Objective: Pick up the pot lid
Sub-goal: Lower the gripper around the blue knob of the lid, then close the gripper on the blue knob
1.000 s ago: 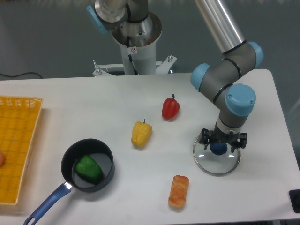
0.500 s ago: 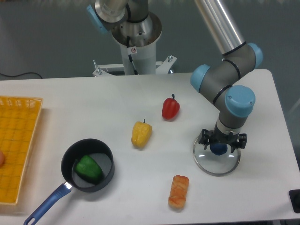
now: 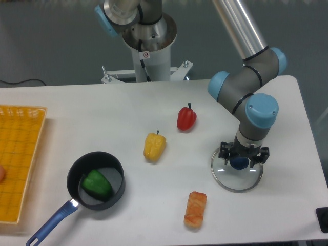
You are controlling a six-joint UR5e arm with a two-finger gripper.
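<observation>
Hovering low over the lid, my two-finger claw has its fingers spread, one toward each side of the knob. From this view I cannot tell whether either finger touches it.

The pot lid is a round, see-through disc with a thin, pale grey rim, lying flat on the white table directly below my claw. Most of its glass shows on the side of my claw nearer the bottom of the view, and the tabletop shows through it. Near its middle, just beneath my fingers, sits a small, rounded, dark blue knob. My claw hides part of the lid's upper edge.

Up and to the left of my claw, as the camera sees it, is a red pepper with a dark stem. Farther left, at about my claw's level, lies a yellow, elongated vegetable. Down and to the left, near the lid, rests a lumpy, orange-brown, oblong piece of food.

Well apart from my claw, toward the lower left, stands a round black pan with a blue handle, holding a green pepper. Beyond it, at the left edge, is an orange-yellow bin.
</observation>
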